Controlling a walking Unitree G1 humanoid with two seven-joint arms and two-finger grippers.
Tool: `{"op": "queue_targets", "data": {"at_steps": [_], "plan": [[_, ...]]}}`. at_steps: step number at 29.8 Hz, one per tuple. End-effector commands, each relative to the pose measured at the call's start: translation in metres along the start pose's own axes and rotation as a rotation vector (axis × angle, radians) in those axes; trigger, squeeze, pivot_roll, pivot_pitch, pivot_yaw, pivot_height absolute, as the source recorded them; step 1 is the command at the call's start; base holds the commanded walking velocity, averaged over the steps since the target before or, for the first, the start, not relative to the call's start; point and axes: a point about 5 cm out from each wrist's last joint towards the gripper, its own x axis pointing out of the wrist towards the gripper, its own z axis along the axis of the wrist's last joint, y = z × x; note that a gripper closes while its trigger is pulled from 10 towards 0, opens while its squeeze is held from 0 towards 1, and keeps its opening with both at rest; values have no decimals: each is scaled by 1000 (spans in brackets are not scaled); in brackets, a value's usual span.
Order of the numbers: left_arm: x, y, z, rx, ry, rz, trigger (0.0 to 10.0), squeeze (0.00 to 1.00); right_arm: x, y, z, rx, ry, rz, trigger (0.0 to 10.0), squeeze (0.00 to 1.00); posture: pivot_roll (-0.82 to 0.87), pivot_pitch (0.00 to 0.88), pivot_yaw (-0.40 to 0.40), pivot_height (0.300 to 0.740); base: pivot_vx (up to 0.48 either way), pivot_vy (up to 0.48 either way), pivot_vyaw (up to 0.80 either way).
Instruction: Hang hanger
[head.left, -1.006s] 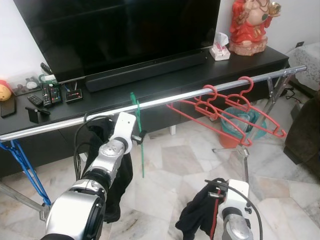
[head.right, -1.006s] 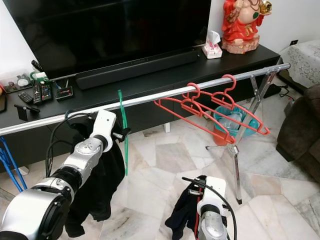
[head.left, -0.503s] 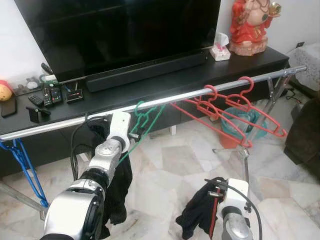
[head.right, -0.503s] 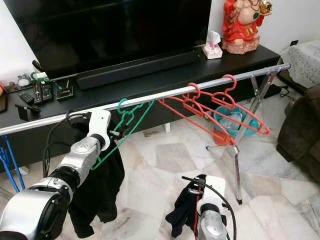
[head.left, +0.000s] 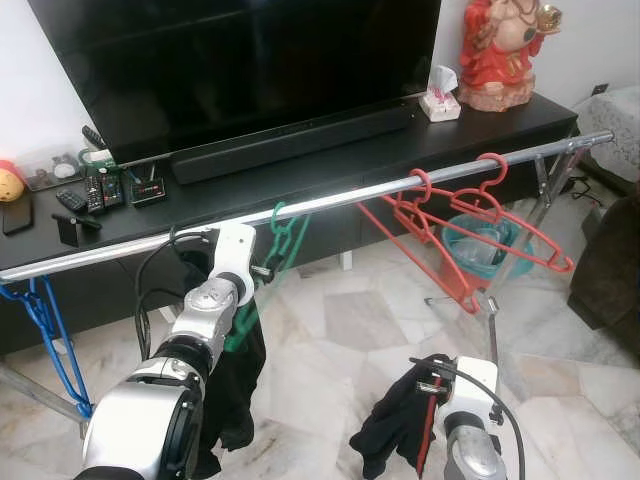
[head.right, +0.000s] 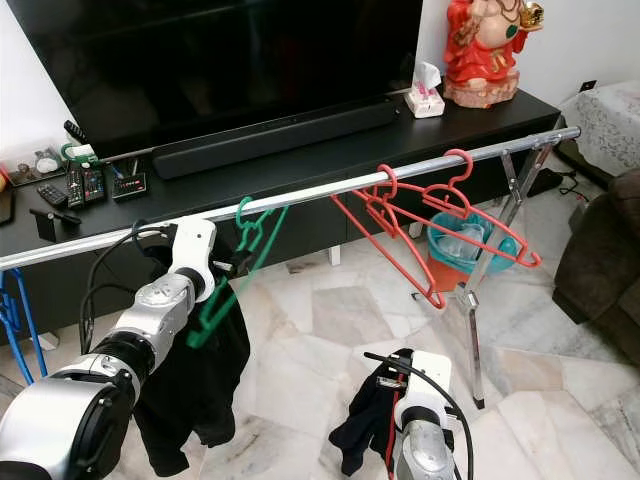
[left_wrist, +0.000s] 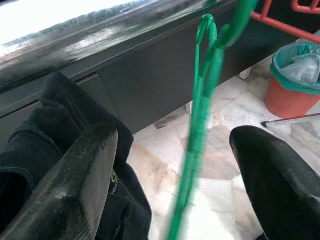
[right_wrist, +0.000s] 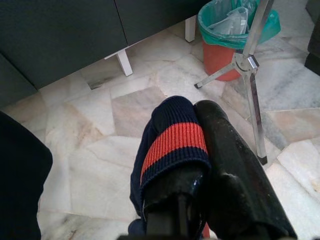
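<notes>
My left gripper (left_wrist: 175, 165) is up just under the rail (head.left: 330, 203), and its two matte black fingers (left_wrist: 75, 185) stand wide apart. The green hanger (left_wrist: 200, 130), thin glossy plastic, runs down through the gap between them without touching either pad as far as I can see. Its hook sits over the rail, so it hangs there on its own, tilted, with its lower part against the dark cloth (head.left: 235, 390) draped below my left arm.

The rail is one long shiny metal tube, slightly sloped, on folding metal legs (head.left: 490, 320). Further along it to my right I count two red hangers (head.left: 470, 230), same thin plastic, hooked close together. At the far left end one blue hanger (head.left: 45, 325) hangs down.

My right gripper (right_wrist: 200, 165) sits low over the marble floor (right_wrist: 90, 135), fingers pinched tight on a ribbed knit garment (right_wrist: 172, 145), navy with one red band.

Behind the rail is a low black cabinet (head.left: 300, 170) carrying one big dark TV (head.left: 240, 60), one long soundbar (head.left: 290, 140), several remotes (head.left: 100, 188), a tissue box (head.left: 440, 95) and a glossy red figurine (head.left: 500, 50). One orange bin (head.left: 470, 260) with a teal liner stands on the floor.
</notes>
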Motion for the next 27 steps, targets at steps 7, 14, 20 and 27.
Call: {"op": "queue_targets", "data": {"at_steps": [7,14,20,27], "plan": [[1,-2,-1,20,19,-18,0,0,2,3,3,6,-21,3,10000,0,-30,0,101,740,0,0,0],[0,-1,-1,23,18,-16,0,0,2,3,3,6,-20,4,10000,0,-26,0,101,740,0,0,0],[0,-2,-3,18,19,-22,0,0,2,3,3,7,-20,5,10000,0,-27,0,100,740,0,0,0],[-1,-4,-5,14,19,-25,0,0,1,3,3,4,-20,7,10000,0,-27,0,98,740,0,0,0]]}}
